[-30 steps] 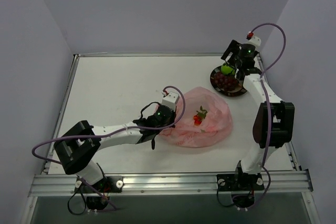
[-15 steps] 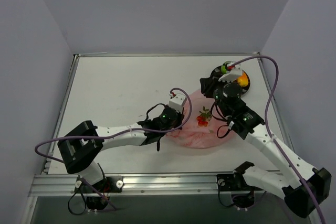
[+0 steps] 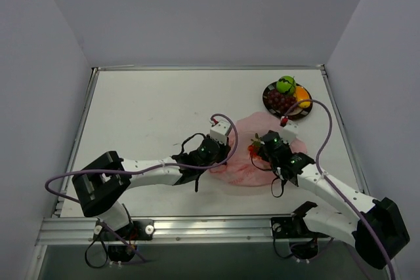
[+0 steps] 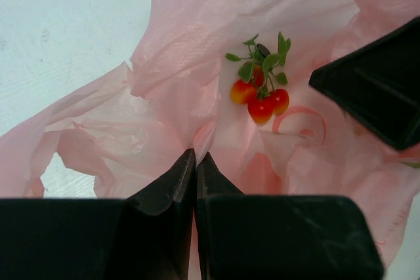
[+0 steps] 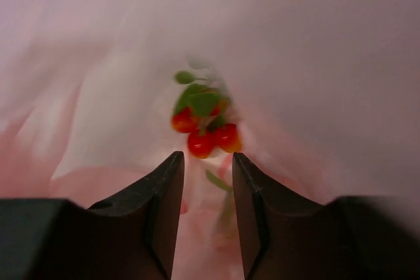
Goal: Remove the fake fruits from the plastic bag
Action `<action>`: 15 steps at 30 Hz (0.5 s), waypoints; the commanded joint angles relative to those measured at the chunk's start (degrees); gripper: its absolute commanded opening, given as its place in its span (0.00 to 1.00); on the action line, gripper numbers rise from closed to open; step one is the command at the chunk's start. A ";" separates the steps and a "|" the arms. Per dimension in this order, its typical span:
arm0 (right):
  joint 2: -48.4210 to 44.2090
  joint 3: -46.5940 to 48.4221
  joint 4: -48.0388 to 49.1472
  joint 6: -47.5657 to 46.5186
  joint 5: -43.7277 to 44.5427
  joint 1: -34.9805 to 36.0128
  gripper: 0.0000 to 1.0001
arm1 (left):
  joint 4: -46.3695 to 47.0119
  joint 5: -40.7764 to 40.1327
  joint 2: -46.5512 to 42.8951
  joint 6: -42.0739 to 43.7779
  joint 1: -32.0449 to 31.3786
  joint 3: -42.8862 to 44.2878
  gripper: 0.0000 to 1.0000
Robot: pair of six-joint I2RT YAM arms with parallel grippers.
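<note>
The last fruit, a small red cluster (image 4: pixel 259 93) with green leaves, is still inside the pink plastic bag (image 4: pixel 190 24); the grapes (image 3: pixel 281 101), green ball (image 3: pixel 285 85) and yellow-orange piece (image 3: pixel 303 96) already sit on the black plate (image 3: pixel 268 96). What's new: the right gripper (image 5: pixel 208 157) has swung back from the plate into the bag, jaws slightly apart and empty, just short of the cluster. The left gripper (image 4: pixel 195 155) stays pinched shut on the bag's edge. Looks like the final pick to me.

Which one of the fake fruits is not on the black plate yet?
The small red cluster with green leaves: it lies amid the pink bag, while the grapes, green ball and orange piece sit on the plate.
</note>
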 commanded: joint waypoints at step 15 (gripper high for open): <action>-5.32 -11.29 -4.47 18.81 0.01 -12.78 0.52 | 5.40 2.23 2.20 -6.06 -1.42 -0.90 0.02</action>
